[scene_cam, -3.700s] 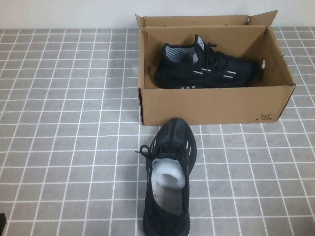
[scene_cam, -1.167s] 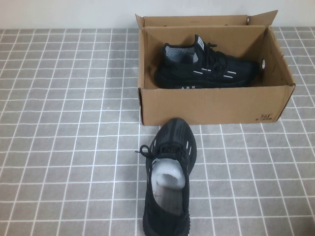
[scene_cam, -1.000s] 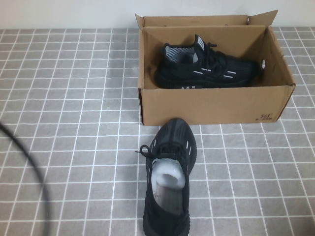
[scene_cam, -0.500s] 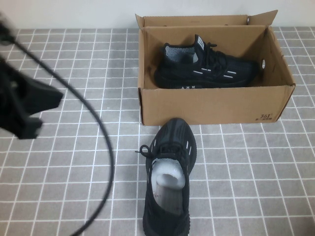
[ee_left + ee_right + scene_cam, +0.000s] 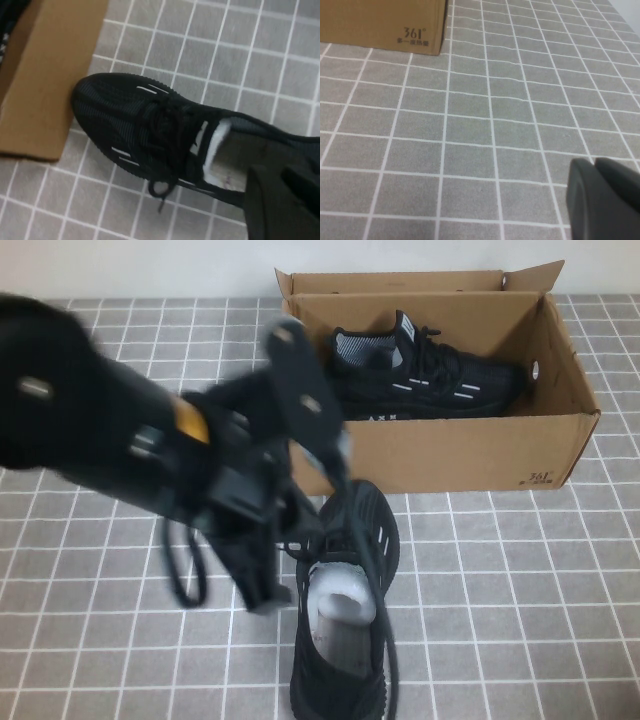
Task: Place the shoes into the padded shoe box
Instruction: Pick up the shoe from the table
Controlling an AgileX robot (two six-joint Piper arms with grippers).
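One black knit sneaker (image 5: 360, 515) lies on the tiled table just in front of the padded shoe box (image 5: 440, 455), toe toward the box, grey-white lining up. The other sneaker (image 5: 430, 380) sits upright inside the box. My left arm reaches in from the left, blurred, and my left gripper (image 5: 270, 570) hangs over the left side of the table sneaker. In the left wrist view that sneaker (image 5: 145, 130) fills the middle, with my left gripper (image 5: 282, 205) above its heel opening and the box corner (image 5: 45, 75) by its toe. My right gripper (image 5: 605, 200) hovers low over bare tiles, right of the box corner (image 5: 380, 25).
The table is covered in a grey cloth with a white grid (image 5: 520, 600). The box stands at the back centre-right with its flaps open, against a pale wall. A black cable (image 5: 385, 640) from the left arm hangs across the table sneaker.
My left arm has swung in from the left edge, toward the middle, and is now over the sneaker on the table. Both sneakers and the box have not moved.
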